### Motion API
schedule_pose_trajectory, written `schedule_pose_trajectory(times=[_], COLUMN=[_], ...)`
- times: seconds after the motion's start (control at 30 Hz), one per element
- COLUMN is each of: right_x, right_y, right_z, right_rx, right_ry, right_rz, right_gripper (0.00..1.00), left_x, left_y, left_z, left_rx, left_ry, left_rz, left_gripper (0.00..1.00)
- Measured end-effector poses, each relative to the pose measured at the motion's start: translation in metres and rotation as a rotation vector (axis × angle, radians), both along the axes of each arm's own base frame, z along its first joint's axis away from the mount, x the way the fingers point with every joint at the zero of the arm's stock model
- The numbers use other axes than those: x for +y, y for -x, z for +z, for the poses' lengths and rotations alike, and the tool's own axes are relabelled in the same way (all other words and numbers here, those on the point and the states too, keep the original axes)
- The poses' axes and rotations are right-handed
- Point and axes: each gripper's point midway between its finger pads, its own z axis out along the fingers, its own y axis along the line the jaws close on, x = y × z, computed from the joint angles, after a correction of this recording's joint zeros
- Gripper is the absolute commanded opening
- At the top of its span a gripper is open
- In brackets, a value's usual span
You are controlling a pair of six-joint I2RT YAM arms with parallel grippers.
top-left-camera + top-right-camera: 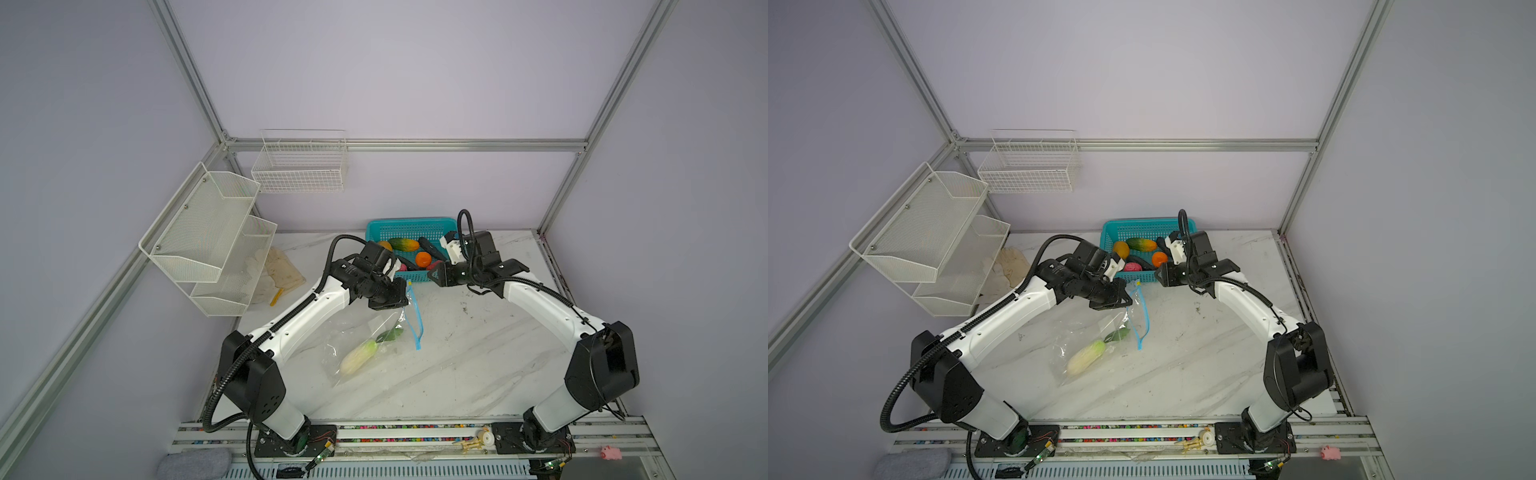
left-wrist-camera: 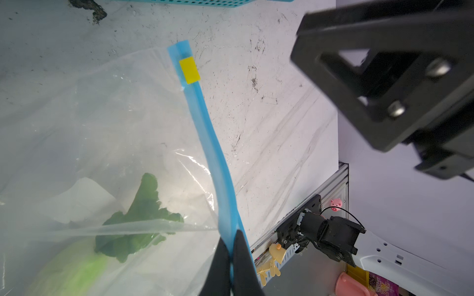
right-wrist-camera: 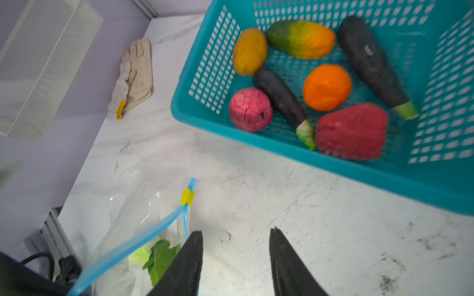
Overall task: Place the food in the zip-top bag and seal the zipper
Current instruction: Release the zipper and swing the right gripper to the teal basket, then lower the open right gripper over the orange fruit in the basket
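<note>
My left gripper [image 2: 233, 247] is pinched tight on the zipper [image 2: 205, 123], the thin light-blue strip on the top edge of the big clear crinkly plastic zip-top bag [image 1: 353, 328], and holds that edge up off the white marble-look table [image 1: 457, 374]. The small yellow slider tab [image 2: 189, 70] sits near the strip's end on the basket side. In the right wrist view the 2 blue sides split apart below the tab, so the bag mouth gapes. Inside the bag lies 1 long white radish [image 1: 356, 358] w/ green leaves. My right gripper [image 3: 235, 232] has its fingers apart w/ nothing between them, over bare table btw the bag and the teal plastic basket w/ holes [image 3: 256, 143]. The other food is in that basket: round orange [image 3: 327, 87], yellow-orange mango [image 3: 250, 51], green-orange cucumber [image 3: 300, 38], 2 dark eggplants [image 3: 369, 61], a pink round piece [image 3: 250, 110] and a red lumpy piece [image 3: 351, 130]. Cream cloth gloves [image 3: 136, 74] lie by the wall, well apart from the bag.
</note>
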Motion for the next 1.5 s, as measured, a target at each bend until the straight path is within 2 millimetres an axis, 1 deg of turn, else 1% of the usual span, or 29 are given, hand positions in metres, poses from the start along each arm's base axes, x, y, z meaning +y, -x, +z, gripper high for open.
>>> schedule_pose_trajectory(times=[0.07, 0.1, 0.17, 0.23, 0.33, 0.43, 0.47, 0.53, 0.6, 0.77, 0.87, 0.93, 1.0, 1.07, 1.27, 1.4, 1.5], right_x=[-0.002, -0.003, -0.004, -0.004, -0.004, -0.006, -0.007, -0.011, -0.017, -0.034, -0.039, -0.042, -0.042, -0.042, -0.041, -0.045, -0.046], right_y=[-0.023, -0.035, -0.055, -0.075, -0.098, -0.113, -0.115, -0.118, -0.120, -0.128, -0.133, -0.134, -0.131, -0.129, -0.124, -0.111, -0.101], right_z=[0.008, 0.008, 0.002, -0.012, -0.036, -0.060, -0.065, -0.079, -0.086, -0.094, -0.101, -0.110, -0.119, -0.124, -0.125, -0.127, -0.127], right_rx=[-0.040, -0.053, -0.060, -0.052, -0.028, 0.005, 0.011, 0.036, 0.049, 0.072, 0.081, 0.099, 0.121, 0.136, 0.148, 0.168, 0.181], right_ry=[0.040, 0.066, 0.113, 0.163, 0.224, 0.279, 0.293, 0.329, 0.355, 0.392, 0.400, 0.405, 0.414, 0.417, 0.412, 0.418, 0.419], right_rz=[-0.042, -0.062, -0.093, -0.113, -0.134, -0.139, -0.141, -0.142, -0.148, -0.162, -0.163, -0.157, -0.144, -0.137, -0.124, -0.119, -0.109], right_gripper=[0.47, 0.48, 0.49, 0.51, 0.54, 0.59, 0.60, 0.64, 0.67, 0.68, 0.68, 0.73, 0.74, 0.74, 0.74, 0.75, 0.78], left_x=[0.000, 0.000, -0.001, -0.001, -0.001, -0.001, -0.002, -0.002, -0.002, -0.003, -0.004, -0.004, -0.004, -0.004, -0.004, -0.004, -0.004], left_y=[0.000, 0.000, 0.000, 0.000, 0.000, 0.000, 0.000, 0.000, 0.000, 0.000, 0.001, 0.001, 0.001, 0.001, 0.001, 0.001, 0.000], left_z=[-0.002, -0.002, -0.002, -0.002, -0.002, -0.001, -0.001, -0.001, -0.001, -0.003, -0.003, -0.003, -0.003, -0.003, -0.003, -0.003, -0.003], left_rx=[0.002, 0.002, 0.000, -0.001, -0.002, -0.001, -0.001, -0.001, 0.000, 0.008, 0.010, 0.010, 0.010, 0.010, 0.010, 0.010, 0.007], left_ry=[0.000, 0.001, 0.003, 0.004, 0.005, 0.008, 0.008, 0.009, 0.011, 0.013, 0.015, 0.015, 0.015, 0.015, 0.015, 0.016, 0.017], left_rz=[-0.001, -0.001, -0.002, -0.002, -0.002, -0.004, -0.004, -0.005, -0.006, -0.010, -0.012, -0.012, -0.013, -0.013, -0.013, -0.012, -0.012], left_gripper=[0.00, 0.00, 0.00, 0.00, 0.00, 0.00, 0.00, 0.00, 0.00, 0.00, 0.00, 0.00, 0.00, 0.00, 0.00, 0.00, 0.00])
